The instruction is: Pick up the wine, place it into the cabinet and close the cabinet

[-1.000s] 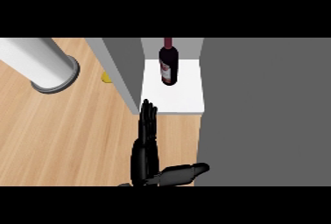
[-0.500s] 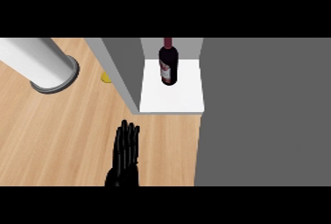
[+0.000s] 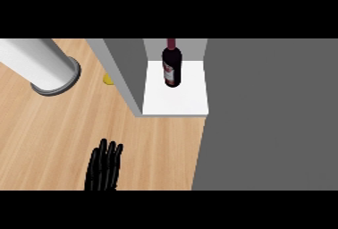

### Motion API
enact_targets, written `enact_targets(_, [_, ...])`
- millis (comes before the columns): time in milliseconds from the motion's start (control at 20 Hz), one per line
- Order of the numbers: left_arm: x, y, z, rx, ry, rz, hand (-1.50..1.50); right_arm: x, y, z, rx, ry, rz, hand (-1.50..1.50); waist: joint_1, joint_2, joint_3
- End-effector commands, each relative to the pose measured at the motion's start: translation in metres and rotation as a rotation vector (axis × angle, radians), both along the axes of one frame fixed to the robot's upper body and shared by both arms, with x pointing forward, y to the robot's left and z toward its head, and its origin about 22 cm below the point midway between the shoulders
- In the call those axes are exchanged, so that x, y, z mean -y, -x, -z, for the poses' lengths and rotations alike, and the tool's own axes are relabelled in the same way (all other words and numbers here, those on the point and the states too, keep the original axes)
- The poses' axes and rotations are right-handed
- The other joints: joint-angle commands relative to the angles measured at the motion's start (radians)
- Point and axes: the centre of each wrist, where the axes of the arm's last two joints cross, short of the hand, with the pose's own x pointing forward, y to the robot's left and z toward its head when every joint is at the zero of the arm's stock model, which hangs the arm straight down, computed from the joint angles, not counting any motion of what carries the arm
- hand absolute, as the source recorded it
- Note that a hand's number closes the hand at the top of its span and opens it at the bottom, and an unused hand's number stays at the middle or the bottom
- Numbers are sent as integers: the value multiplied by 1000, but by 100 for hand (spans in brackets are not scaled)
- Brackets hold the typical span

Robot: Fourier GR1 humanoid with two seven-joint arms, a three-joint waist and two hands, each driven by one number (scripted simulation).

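Presently, the wine (image 3: pixel 172 67) stood upright on the white shelf (image 3: pixel 178 100) inside the cabinet (image 3: pixel 125 67), towards the back, touched by nothing. One black hand (image 3: pixel 104 167) showed at the lower edge of the head view, over the wooden surface (image 3: pixel 59 129), well apart from the bottle; its fingers (image 3: pixel 109 154) were straight, close together and held nothing. Which hand it was could not be told for certain. A grey door panel (image 3: pixel 271 116) filled the right side. A white cylinder (image 3: pixel 40 62) stood at upper left, with a small yellow object (image 3: pixel 108 79) beside the cabinet wall.
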Motion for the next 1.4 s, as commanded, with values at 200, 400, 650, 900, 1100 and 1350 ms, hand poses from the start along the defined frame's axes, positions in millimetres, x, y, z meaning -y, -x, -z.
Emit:
enact_targets(200, [-41,8,-12,3,-16,7,-150,-12,31,-3,-107,-116,-199,150,-2,-1,-1])
enact_targets(400, [-65,0,-24,23,-24,-28,-150,-26,39,0,-164,-111,-219,150,-2,0,-1])
enact_targets(650, [-81,9,-30,46,0,-53,-150,-38,42,8,-156,-87,-367,150,1,-2,0])
enact_targets(900, [-119,11,-39,48,1,-75,-150,-52,62,-10,-121,-36,-444,150,6,-5,-3])
enact_targets(1100, [-137,12,-33,42,-24,-97,-150,-75,68,-7,-125,-68,-487,150,3,-7,-3])
enact_targets(1350, [-151,12,-41,26,-33,-86,-150,-105,70,-11,-138,-94,-500,150,7,-7,-3])
